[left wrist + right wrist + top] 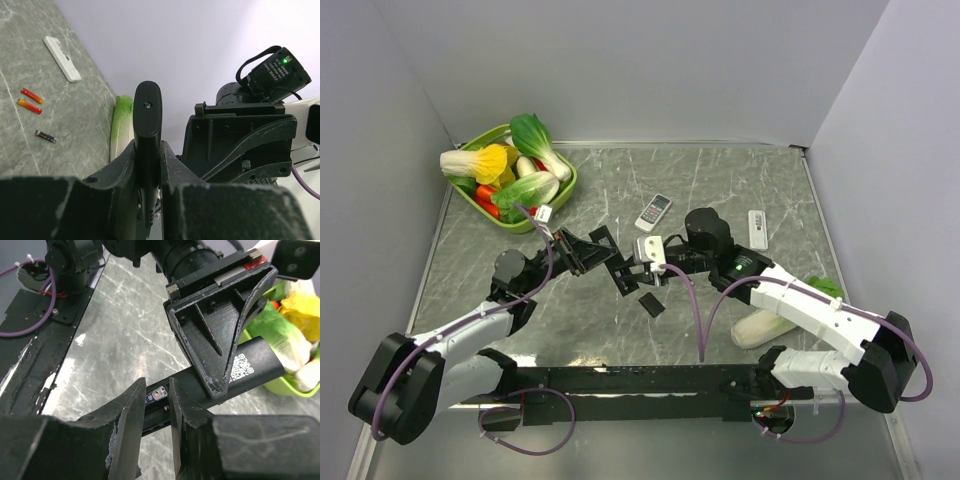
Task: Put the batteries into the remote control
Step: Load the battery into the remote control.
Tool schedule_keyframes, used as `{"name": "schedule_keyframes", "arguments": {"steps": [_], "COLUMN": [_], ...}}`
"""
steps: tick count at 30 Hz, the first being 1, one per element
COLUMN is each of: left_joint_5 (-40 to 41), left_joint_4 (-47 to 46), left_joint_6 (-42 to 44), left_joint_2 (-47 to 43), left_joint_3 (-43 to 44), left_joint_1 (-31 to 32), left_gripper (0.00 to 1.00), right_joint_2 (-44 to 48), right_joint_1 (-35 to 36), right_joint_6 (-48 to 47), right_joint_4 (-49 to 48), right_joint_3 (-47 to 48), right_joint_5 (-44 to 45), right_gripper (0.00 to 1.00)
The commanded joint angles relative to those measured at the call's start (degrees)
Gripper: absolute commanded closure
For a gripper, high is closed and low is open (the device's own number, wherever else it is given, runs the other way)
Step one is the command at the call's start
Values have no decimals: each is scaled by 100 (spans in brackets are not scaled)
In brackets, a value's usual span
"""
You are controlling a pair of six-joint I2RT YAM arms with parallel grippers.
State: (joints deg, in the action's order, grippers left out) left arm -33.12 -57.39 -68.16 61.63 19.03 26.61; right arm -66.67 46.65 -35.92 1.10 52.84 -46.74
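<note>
My left gripper (605,258) is shut on a black remote (625,279) and holds it above the table; in the left wrist view (148,150) the remote (148,112) stands edge-on between the fingers. My right gripper (652,266) meets it from the right. In the right wrist view my right gripper (157,390) is part open around a dark battery (156,395), tilted at the remote's (250,367) open battery bay. Two orange-red batteries (32,95) (29,106) and a dark one (46,136) lie on the table. The black battery cover (651,304) lies below the grippers.
Two white remotes (654,211) (757,228) lie behind the grippers. A green basket (560,195) of toy vegetables stands at the back left. A pale cabbage (765,326) lies by the right arm. Grey walls close in the table.
</note>
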Motion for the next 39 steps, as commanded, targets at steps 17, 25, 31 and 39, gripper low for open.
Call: {"name": "schedule_keyframes", "arguments": {"steps": [17,25,31,39], "left_joint_5": [-168,-45,104,535], "left_joint_4": [-255,-721,-1502,-2127], "left_joint_6": [22,-189,-540,-857], "left_joint_2": [34,42,121,-10], "left_joint_3": [268,145,-21,-233], "left_joint_1": [11,11,11,11], "left_gripper": [98,98,98,98], "right_joint_2": [-416,-504,-504,-461], "right_joint_1": [-34,-34,-34,-42], "right_joint_6": [-240,-152,-47,199], "right_joint_4": [285,241,162,-303], "right_joint_3": [499,377,140,-326], "right_joint_5": [-204,-248,-301,-230], "right_gripper": [69,73,76,77]}}
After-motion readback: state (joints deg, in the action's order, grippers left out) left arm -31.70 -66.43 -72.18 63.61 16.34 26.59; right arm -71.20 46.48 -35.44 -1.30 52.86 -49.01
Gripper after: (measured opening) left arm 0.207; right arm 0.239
